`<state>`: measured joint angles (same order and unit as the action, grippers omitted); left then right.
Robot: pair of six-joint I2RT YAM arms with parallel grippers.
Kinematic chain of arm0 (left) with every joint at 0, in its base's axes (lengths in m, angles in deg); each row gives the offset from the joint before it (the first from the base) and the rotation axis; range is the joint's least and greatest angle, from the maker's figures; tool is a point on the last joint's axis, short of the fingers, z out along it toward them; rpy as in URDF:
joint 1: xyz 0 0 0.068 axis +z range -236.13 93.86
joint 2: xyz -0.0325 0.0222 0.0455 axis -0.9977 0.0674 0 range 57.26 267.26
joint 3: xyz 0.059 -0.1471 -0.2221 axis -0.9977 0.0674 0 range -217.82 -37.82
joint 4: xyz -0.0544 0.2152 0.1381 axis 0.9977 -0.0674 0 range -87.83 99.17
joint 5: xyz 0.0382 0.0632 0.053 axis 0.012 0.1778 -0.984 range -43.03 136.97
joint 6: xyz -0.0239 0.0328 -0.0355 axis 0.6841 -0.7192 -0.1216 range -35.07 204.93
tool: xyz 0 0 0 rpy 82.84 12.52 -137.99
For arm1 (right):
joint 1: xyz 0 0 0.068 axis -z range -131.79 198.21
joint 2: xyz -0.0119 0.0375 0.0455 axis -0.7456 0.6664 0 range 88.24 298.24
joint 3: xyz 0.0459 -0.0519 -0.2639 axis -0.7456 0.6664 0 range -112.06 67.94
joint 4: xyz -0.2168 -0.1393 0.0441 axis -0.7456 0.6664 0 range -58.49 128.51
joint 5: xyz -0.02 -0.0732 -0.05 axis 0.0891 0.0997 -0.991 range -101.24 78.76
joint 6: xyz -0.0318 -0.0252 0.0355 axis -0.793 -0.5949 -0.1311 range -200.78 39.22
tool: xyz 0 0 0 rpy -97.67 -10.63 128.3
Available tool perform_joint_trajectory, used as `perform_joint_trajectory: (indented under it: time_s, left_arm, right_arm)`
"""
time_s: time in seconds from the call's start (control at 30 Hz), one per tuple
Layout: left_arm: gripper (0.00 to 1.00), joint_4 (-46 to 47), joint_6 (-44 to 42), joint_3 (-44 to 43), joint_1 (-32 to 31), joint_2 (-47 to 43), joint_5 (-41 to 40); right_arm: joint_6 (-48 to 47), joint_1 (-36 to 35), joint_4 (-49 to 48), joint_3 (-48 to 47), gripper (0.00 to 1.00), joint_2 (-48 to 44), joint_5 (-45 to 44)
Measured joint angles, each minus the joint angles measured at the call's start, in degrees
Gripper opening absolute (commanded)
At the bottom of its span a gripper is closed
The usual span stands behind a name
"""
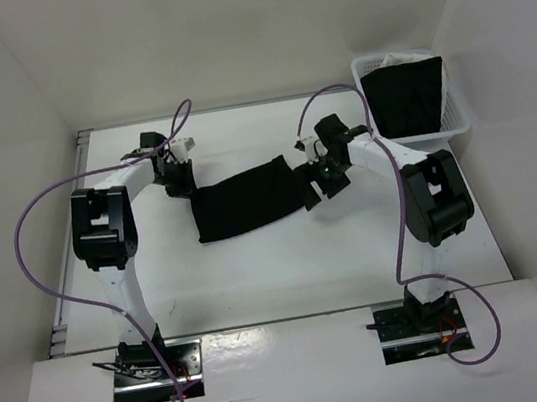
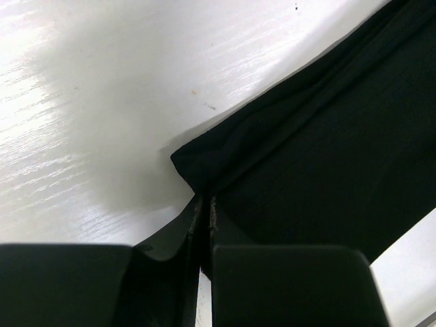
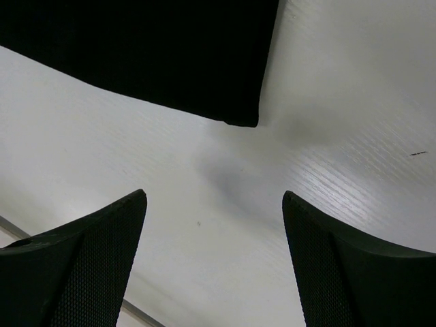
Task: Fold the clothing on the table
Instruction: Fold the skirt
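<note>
The black clothing (image 1: 246, 199) lies stretched out as a long band across the middle of the white table (image 1: 261, 283). My left gripper (image 1: 181, 182) sits at the band's left end, and the left wrist view shows it (image 2: 204, 201) shut on a corner of the clothing (image 2: 327, 150). My right gripper (image 1: 319, 185) hovers at the right end. In the right wrist view it (image 3: 213, 197) stands open over bare table, just short of the clothing's corner (image 3: 150, 54), with nothing between its fingers.
A white mesh basket (image 1: 461, 120) holding another black cloth (image 1: 404, 95) stands at the back right corner. A thin metal rail (image 1: 61, 313) runs along the table's left edge. White wall panels enclose the sides and back.
</note>
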<state>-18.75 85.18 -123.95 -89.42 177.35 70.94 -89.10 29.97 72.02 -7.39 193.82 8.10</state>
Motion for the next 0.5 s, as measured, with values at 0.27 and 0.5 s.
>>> perform_joint_trajectory:
  time_s: [0.27, 0.5]
  left_arm:
    - [0.03, -0.22, -0.02, 0.55, 0.00, -0.31, 0.55]
    - [0.03, -0.61, -0.02, 1.29, 0.26, -0.83, 1.05]
  right_arm:
    - [0.37, 0.00, -0.35, -2.71, 0.82, 3.61, 2.36]
    - [0.92, 0.00, -0.81, -4.76, 0.82, 8.28, 2.54]
